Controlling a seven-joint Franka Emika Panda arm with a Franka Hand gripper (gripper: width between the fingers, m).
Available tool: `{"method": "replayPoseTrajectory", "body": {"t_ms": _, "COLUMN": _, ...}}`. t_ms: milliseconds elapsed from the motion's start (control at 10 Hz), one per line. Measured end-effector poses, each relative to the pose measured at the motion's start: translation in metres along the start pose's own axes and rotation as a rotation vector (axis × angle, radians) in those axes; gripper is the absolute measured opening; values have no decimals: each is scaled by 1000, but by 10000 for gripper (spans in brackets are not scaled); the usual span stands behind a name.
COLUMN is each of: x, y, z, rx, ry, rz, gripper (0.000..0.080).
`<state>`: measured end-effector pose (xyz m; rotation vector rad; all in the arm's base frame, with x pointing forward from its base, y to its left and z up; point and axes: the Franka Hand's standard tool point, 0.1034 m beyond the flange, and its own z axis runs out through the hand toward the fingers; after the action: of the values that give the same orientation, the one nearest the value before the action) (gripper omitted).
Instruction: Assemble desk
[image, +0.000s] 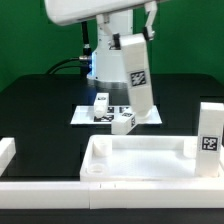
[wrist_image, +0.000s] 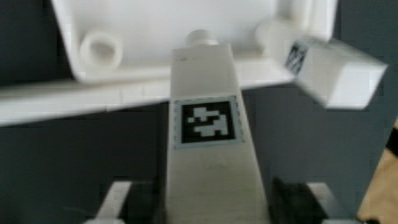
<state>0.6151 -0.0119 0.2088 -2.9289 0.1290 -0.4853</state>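
Desk, in parts, five pieces counted. Tabletop (image: 140, 157): lies flat on the dark surface (image: 40, 105), rim up, and the round socket (image: 95, 172) at its corner on the exterior view's left is empty. Held leg (image: 137, 80): your gripper (image: 132, 42) is clamped on its upper end and holds it tilted in the air, above and behind the tabletop, tag facing out. In the wrist view its peg end (wrist_image: 201, 40) points at the tabletop, to one side of an empty socket rather than over it. Upright leg (image: 210, 140): stands at the tabletop's corner on the exterior view's right; you cannot tell whether it is seated in a socket. First loose leg (image: 100, 105) and second loose leg (image: 122, 122): behind the tabletop, on the marker board (image: 82, 115). Judged progress: early. At most one leg is fitted, one is in hand and two are waiting. You have the held leg to align over a socket and seat, then the others.
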Motion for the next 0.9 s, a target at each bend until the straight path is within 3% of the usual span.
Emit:
{"method": "replayPoseTrajectory", "body": {"t_ms": 100, "x": 3, "y": 2, "z": -1, "rx": -45, "ry": 98, "rz": -24, "gripper": 281}}
{"method": "replayPoseTrajectory", "body": {"t_ms": 400, "x": -5, "y": 7, "z": 4, "rx": -54, "ry": 92, "rz": -30, "gripper": 281}}
{"method": "replayPoseTrajectory", "body": {"t_ms": 500, "x": -10, "y": 21, "z": 12, "rx": -67, "ry": 74, "rz": -48, "gripper": 281}}
{"method": "replayPoseTrajectory", "body": {"t_ms": 700, "x": -14, "y": 24, "z": 31, "rx": -89, "ry": 46, "rz": -67, "gripper": 281}}
{"method": "replayPoseTrajectory", "body": {"t_ms": 900, "x": -14, "y": 29, "z": 34, "rx": -101, "ry": 52, "rz": -81, "gripper": 281}}
